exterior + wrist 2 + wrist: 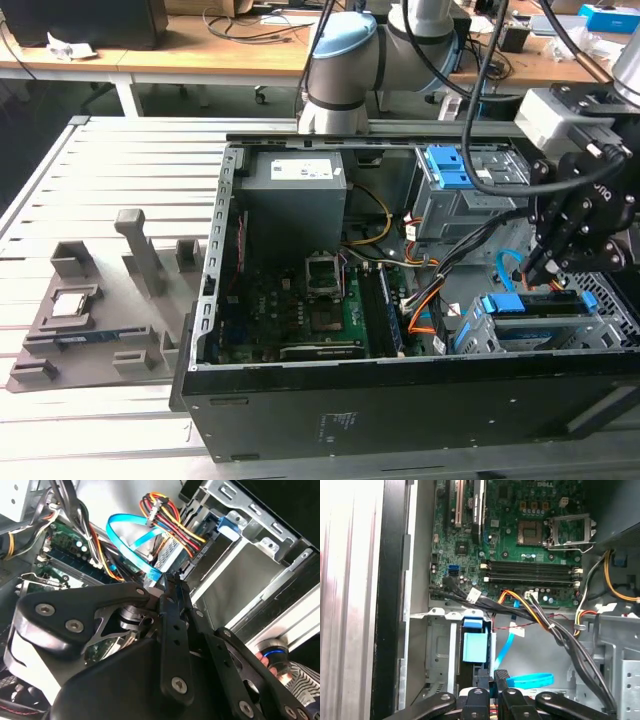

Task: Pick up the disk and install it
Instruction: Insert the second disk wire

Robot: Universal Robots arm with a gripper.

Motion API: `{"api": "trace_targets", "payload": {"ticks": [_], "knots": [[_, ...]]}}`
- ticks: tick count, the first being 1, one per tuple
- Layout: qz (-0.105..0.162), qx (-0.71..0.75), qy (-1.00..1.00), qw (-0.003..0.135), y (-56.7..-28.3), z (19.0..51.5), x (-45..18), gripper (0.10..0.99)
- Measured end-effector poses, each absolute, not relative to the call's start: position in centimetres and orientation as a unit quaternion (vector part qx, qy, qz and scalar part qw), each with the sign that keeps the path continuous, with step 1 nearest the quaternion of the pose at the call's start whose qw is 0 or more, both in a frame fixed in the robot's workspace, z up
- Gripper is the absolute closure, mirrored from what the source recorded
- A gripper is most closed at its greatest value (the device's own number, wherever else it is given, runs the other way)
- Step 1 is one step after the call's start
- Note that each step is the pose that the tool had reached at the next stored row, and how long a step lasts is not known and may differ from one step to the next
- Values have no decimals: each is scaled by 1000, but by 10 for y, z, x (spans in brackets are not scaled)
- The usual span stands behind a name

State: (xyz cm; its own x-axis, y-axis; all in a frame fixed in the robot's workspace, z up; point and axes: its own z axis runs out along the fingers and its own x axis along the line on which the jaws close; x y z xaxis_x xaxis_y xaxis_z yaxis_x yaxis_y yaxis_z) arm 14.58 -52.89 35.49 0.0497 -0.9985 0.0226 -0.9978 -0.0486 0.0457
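The disk (535,308) lies flat in the metal drive cage (480,335) at the front corner of the open computer case, on the exterior view's right, with blue rails on both its sides. One blue rail (472,647) runs along the cage wall in the first wrist view. My gripper (545,268) hangs just above the disk's inner end. Its fingers (167,587) are nearly shut, most likely on something small, right beside a loop of blue data cable (130,527). I cannot tell whether the tips touch the disk.
The motherboard (300,300) covers the case floor, with a grey power supply box (295,185) behind it. A second cage with blue tabs (450,170) stands at the back. Bundled cables (535,615) cross beside the drive cage. A grey fixture with a processor chip (70,305) lies outside the case.
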Motion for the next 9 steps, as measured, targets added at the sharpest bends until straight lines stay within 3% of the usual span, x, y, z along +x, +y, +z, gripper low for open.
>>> {"api": "trace_targets", "payload": {"ticks": [9], "knots": [[-7,724,-689,26,-532,344,158,925]]}}
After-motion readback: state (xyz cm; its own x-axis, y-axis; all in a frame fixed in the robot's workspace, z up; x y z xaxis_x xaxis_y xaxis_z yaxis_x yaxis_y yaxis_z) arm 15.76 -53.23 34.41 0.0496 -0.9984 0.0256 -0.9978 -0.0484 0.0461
